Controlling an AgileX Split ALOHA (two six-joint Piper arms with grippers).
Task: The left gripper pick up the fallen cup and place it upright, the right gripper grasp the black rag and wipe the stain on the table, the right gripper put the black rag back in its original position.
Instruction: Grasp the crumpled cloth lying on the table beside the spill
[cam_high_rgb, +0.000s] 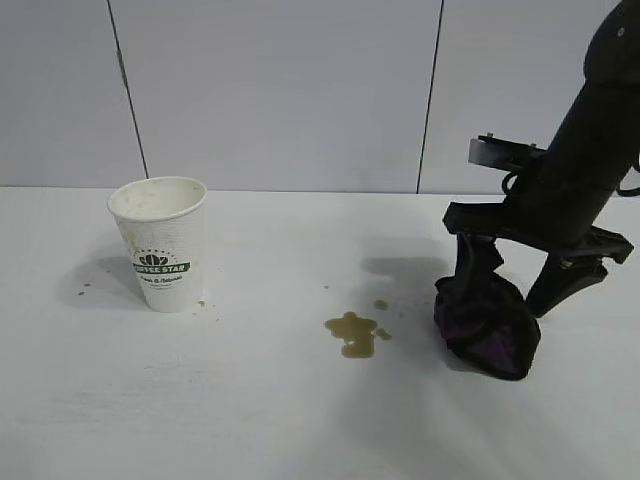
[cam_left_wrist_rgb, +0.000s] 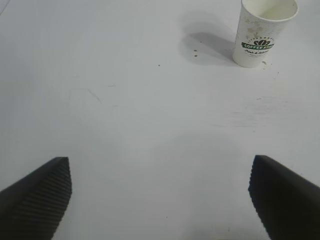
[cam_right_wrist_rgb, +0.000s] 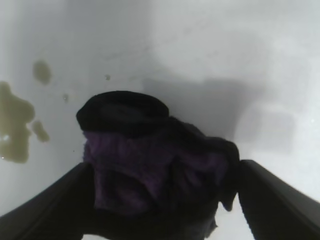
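While the cup (cam_high_rgb: 160, 243) stands upright, the right gripper (cam_high_rgb: 520, 300) straddles the black rag (cam_high_rgb: 487, 328) beside the stain (cam_high_rgb: 354, 333), fingers spread; closing too shallow could pinch only a fold, letting the rag slip mid-wipe

Bright even light, soft shadow behind the cup (cam_high_rgb: 160, 243), right wrist view hazy and out of focus
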